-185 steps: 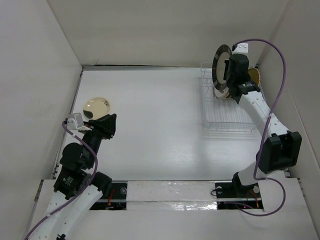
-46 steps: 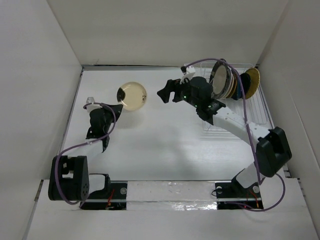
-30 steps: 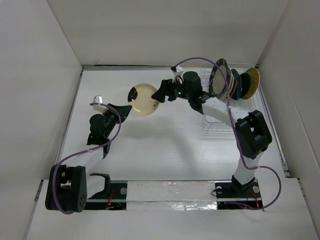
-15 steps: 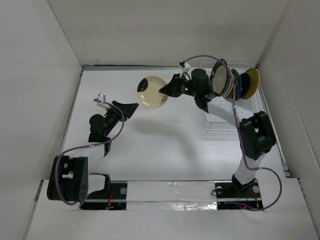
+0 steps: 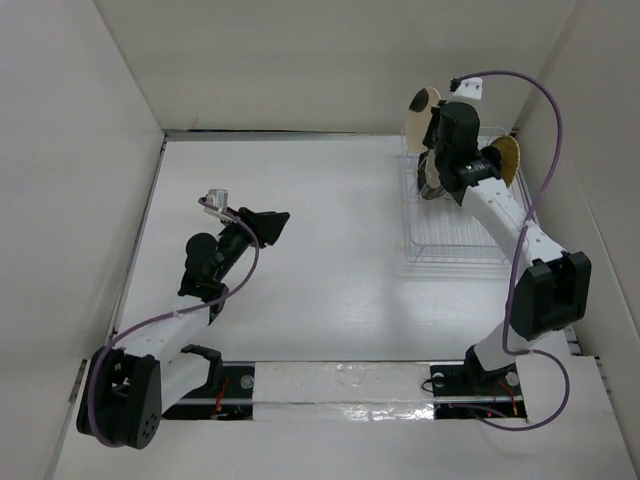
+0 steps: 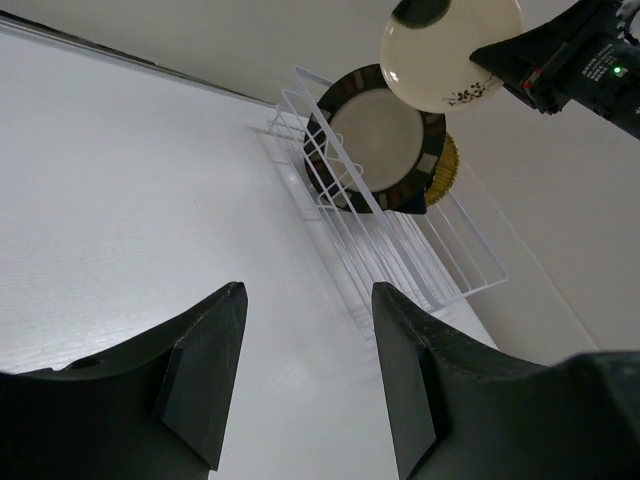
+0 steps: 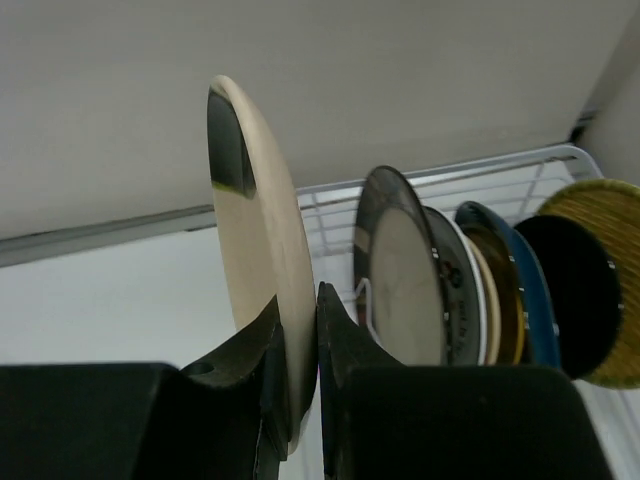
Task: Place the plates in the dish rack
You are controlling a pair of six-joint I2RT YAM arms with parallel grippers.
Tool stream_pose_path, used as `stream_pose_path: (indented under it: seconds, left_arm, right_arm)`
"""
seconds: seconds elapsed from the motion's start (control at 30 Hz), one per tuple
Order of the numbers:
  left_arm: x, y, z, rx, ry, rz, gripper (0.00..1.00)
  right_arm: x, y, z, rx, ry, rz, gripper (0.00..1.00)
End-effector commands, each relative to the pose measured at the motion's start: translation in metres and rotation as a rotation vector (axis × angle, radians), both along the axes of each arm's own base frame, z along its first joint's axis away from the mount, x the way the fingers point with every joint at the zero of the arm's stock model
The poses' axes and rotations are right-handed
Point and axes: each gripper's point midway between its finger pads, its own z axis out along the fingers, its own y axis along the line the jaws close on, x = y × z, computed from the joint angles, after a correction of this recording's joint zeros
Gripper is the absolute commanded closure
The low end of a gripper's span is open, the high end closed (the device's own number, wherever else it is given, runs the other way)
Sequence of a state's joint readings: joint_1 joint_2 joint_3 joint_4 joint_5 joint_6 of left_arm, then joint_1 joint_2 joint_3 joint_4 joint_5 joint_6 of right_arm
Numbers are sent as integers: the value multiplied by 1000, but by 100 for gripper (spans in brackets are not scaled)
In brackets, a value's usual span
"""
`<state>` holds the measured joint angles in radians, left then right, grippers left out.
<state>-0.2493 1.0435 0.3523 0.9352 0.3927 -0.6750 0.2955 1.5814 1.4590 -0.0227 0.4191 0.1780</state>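
My right gripper (image 5: 432, 122) (image 7: 298, 300) is shut on the lower rim of a cream plate (image 5: 421, 108) (image 7: 256, 240) (image 6: 450, 48), holding it upright above the far-left end of the dish rack (image 5: 460, 240) (image 6: 440, 262) (image 7: 330, 198). Several plates stand on edge in the rack: a large dark-rimmed one (image 7: 395, 270) (image 6: 380, 130) closest to the held plate, then a blue one (image 7: 535, 300), a black one (image 7: 565, 290) and a woven yellow one (image 5: 508, 155) (image 7: 612, 290). My left gripper (image 5: 272, 220) (image 6: 305, 292) hangs open and empty over mid-table, pointing toward the rack.
White walls close in the table on the left, back and right; the rack sits near the right wall (image 5: 590, 180). Bare tabletop (image 5: 300, 200) lies between the two arms. The right arm's purple cable (image 5: 545, 110) loops above the rack.
The left gripper opened and let go of the cream plate as the right gripper shut on it. The right arm then carried it right, to above the rack.
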Motion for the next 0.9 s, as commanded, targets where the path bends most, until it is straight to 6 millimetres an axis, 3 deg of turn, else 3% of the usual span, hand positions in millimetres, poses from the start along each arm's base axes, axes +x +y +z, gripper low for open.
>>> stream_pose_path:
  seconds: [0.0, 0.2, 0.3, 0.4, 0.5, 0.73, 0.8, 0.83, 0.87]
  left_arm:
    - [3, 8, 19, 63, -79, 63, 50]
    - [0, 7, 16, 129, -70, 109, 50]
    - [1, 3, 16, 155, -72, 114, 50]
    - [3, 4, 14, 163, -67, 120, 50]
    - [3, 3, 14, 162, -67, 115, 50]
    - [1, 4, 15, 152, -59, 118, 50]
    - [1, 5, 16, 144, -57, 126, 50]
    - [1, 7, 17, 135, -56, 137, 50]
    - [0, 8, 18, 131, -57, 142, 50]
  right_arm:
    - [3, -44, -13, -181, 104, -193, 100]
    - [18, -52, -47, -272, 249, -228, 100]
    - [16, -66, -54, -292, 269, -285, 100]
    - [16, -65, -56, -287, 266, -282, 100]
    - [20, -57, -66, -279, 280, -235, 100]
    - [30, -29, -121, -283, 379, -146, 97]
    - [32, -28, -127, -278, 389, -148, 91]
    - [31, -24, -126, -282, 382, -147, 80]
    - [30, -27, -121, -279, 371, -170, 56]
